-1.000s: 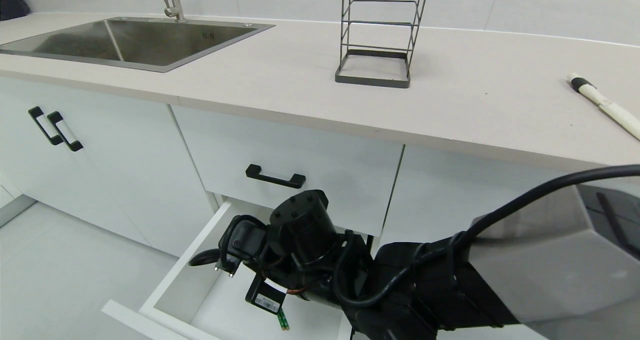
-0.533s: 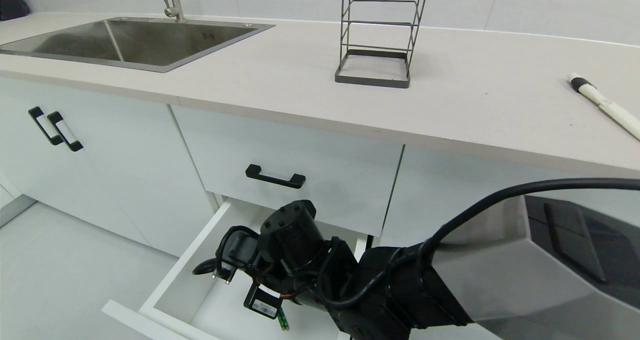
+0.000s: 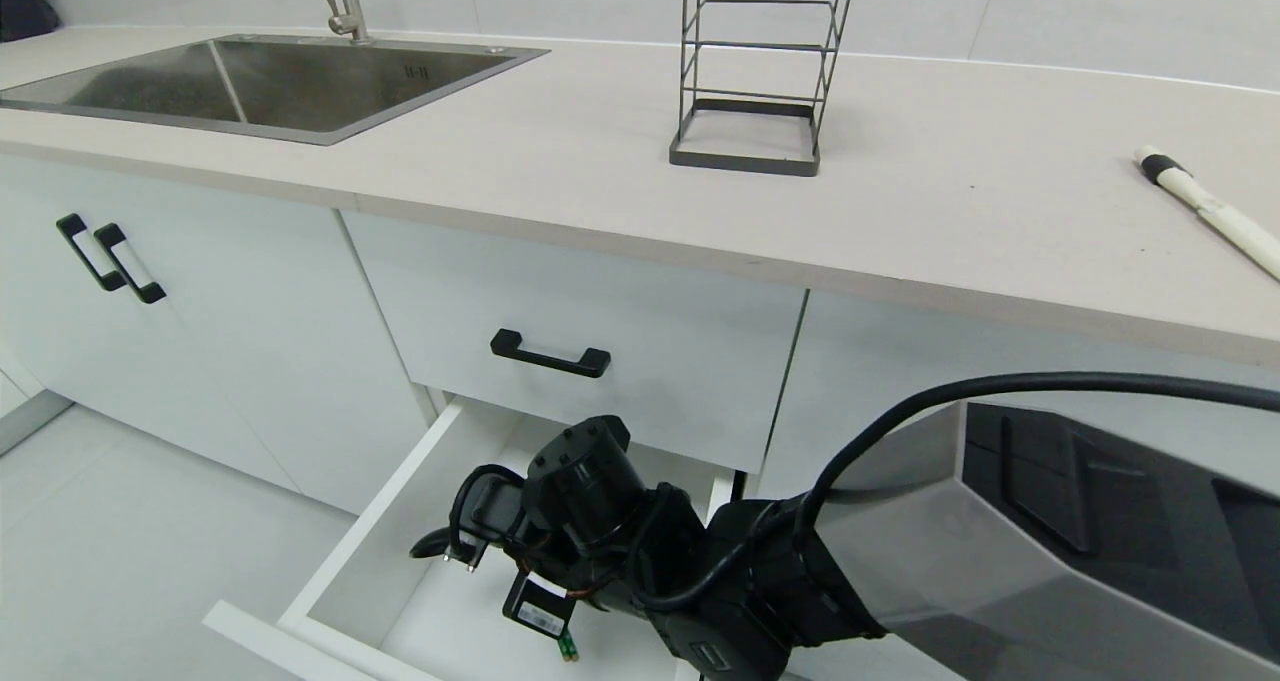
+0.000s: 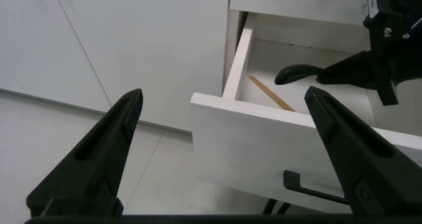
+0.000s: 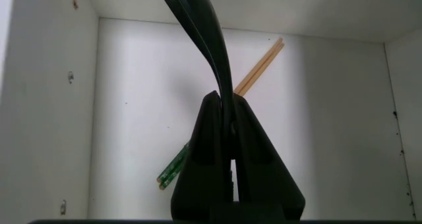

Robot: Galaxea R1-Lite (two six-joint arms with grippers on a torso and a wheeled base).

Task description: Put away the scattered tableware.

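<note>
A black spoon (image 5: pixel 198 26) is hanging over the open drawer (image 3: pixel 378 517), its handle being pinched tight by the right tool (image 5: pixel 227 115). Chopsticks (image 5: pixel 260 67) (tan, lying slantwise) are resting on the drawer floor beneath it. The left tool (image 4: pixel 224 95) is hovering just outside the drawer front, its fingers spread wide. A white-handled utensil (image 3: pixel 1210 211) is lying on the worktop (image 3: pixel 560 151), well apart.

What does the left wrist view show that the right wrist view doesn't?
Left wrist: the open left end effector, the drawer front with its black handle, the floor. Right wrist: the chopsticks' green ends. Both: the right end effector clamped on the black spoon above the open drawer, chopsticks lying inside.
</note>
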